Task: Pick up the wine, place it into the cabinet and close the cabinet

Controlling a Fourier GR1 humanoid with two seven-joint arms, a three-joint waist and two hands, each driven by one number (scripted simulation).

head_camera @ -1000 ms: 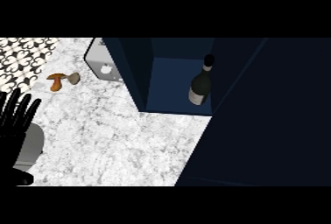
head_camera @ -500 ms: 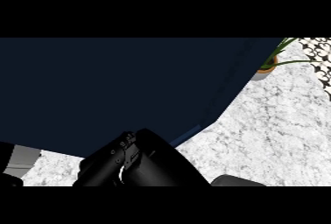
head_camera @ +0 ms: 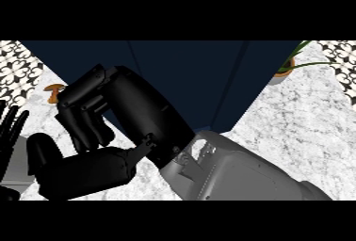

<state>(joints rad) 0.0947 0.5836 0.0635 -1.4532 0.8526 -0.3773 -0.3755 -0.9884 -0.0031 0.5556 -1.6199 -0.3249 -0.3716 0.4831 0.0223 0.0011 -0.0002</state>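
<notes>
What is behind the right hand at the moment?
Behind the right hand stands the dark blue cabinet, door still partly open. A brown mushroom peeks out left. The wine is not visible; the cabinet's lower part is covered.

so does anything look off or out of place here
Nothing is spilled or broken. The wine is not visible; the dark blue cabinet is still partly open. The right hand fills the middle of the view, fingers curled, holding nothing visible. The left hand rests open at the left edge. A mushroom lies beside the cabinet.
</notes>
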